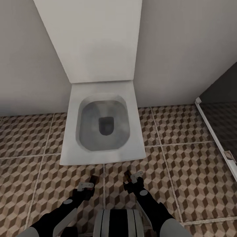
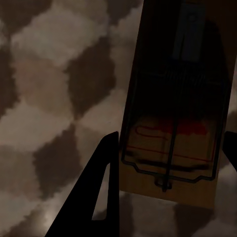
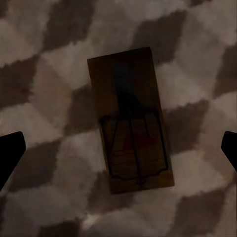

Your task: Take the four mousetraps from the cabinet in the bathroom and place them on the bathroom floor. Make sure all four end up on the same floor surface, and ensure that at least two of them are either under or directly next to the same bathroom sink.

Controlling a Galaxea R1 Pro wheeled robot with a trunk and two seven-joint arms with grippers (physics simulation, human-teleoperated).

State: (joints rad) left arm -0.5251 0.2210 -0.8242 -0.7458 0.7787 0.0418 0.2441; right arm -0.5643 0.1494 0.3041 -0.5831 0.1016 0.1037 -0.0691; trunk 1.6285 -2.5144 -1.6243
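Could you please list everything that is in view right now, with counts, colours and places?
Toilet: one, white, open bowl against the wall, straight ahead of the robot.
Raised lid: one, white, leaning back against the wall.
Bathroom floor: brown, beige and white cube-pattern tiles with pale grout.
Wall: pale grey, behind the toilet.
Shower screen: one, dark glass with a pale frame, at the far right.
Mousetraps: two seen, tan wood with dark wire and a red spot; one between the left hand's fingers, one lying on the tiles below the right hand.
Left hand: dark, low above the floor.
Right hand: dark, fingers spread wide.
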